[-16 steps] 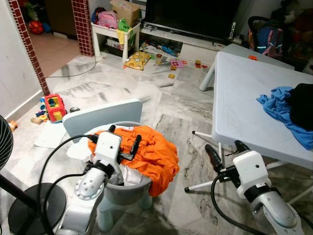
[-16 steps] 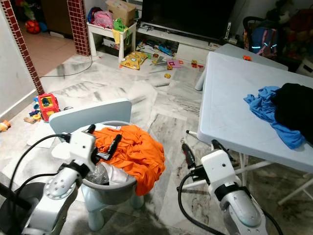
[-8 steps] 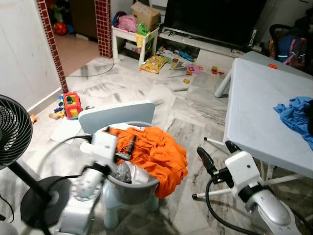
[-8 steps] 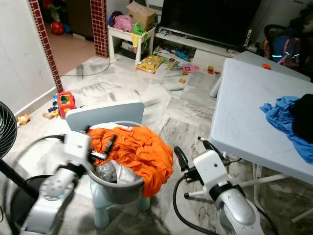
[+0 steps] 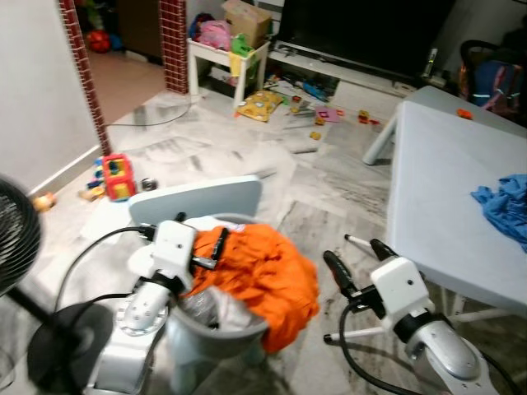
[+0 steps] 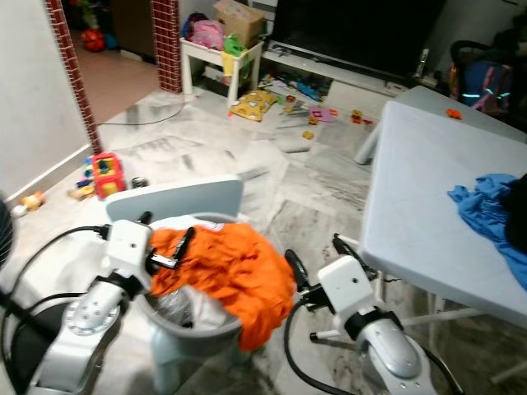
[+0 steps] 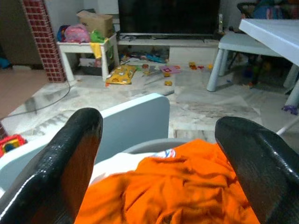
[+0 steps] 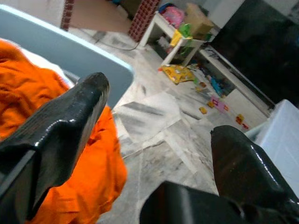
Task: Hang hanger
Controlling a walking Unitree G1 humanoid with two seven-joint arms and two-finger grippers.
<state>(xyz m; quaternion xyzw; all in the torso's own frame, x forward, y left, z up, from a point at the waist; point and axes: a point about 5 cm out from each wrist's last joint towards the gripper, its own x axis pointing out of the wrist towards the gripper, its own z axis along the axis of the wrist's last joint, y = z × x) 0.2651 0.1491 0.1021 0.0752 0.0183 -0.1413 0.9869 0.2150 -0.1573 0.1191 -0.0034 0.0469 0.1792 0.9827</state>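
A heap of orange clothing spills over the rim of a grey laundry basket, which stands in front of a pale blue chair back. My left gripper hovers over the near left side of the heap, open and holding nothing. The left wrist view looks between both black fingers down onto the orange clothing. My right gripper is open and empty, low between the basket and the white table. From the right wrist, the orange cloth lies beyond one finger.
A blue cloth lies on the table's far right. White bars sit on the floor under the table. A black fan stands at my left. Toys litter the marble floor toward a TV stand and a brick pillar.
The whole picture has shifted and blurred, so the camera moved. Both grippers stay open, the left still over the orange clothes, the right still beside the basket.
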